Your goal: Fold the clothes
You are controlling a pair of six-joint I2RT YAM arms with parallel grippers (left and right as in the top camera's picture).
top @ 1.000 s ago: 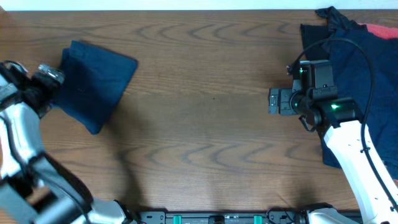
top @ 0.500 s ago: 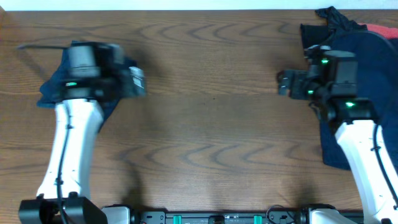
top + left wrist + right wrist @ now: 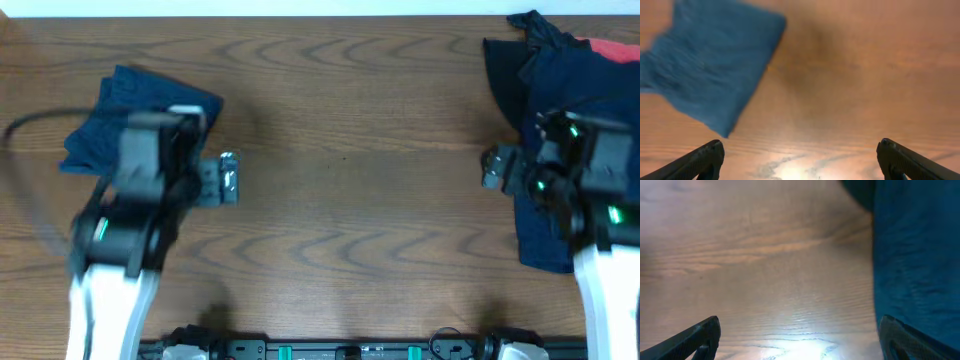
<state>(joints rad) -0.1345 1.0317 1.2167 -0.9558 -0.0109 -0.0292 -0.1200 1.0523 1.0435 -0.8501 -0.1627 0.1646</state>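
On the wooden table (image 3: 340,200), folded blue shorts (image 3: 95,145) are lying at its left end, an unfolded heap (image 3: 570,70) waiting at its right; my left gripper (image 3: 800,150) and right gripper (image 3: 800,330) are gaping empty.

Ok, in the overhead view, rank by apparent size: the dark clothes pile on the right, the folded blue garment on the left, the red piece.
1. dark clothes pile, cut off by the frame.
2. folded blue garment, partly under the left arm.
3. red piece, only a strip showing.
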